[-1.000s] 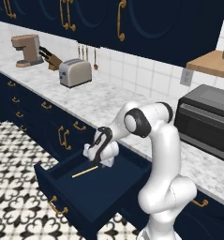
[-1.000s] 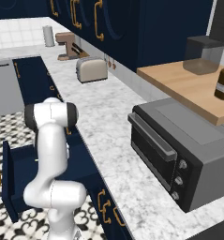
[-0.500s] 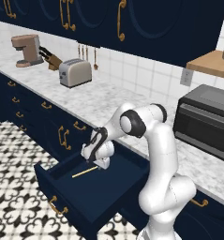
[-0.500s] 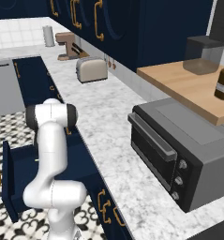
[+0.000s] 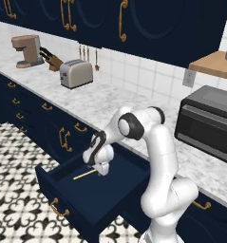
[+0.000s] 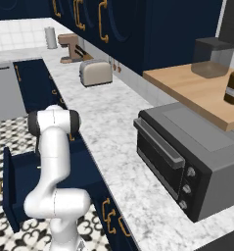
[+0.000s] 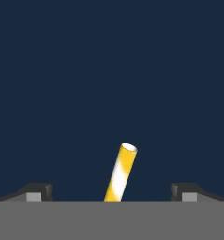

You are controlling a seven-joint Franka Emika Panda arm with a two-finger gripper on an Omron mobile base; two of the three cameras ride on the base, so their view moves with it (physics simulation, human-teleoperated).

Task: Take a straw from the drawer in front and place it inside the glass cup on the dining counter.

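Straw (image 7: 120, 173) yellow-white striped; drawer (image 5: 77, 201) navy, brass handle (image 5: 59, 208).

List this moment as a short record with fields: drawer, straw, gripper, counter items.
drawer: navy drawer pulled open below the marble worktop, brass handle on its front
straw: pale-yellow straw lying flat on the drawer floor; in the hand view it lies between the two fingertips
gripper: gripper lowered into the drawer over one end of the straw, jaws wide open, nothing held
counter items: toaster, coffee machine, knife block, toaster oven
task state: straw not yet grasped
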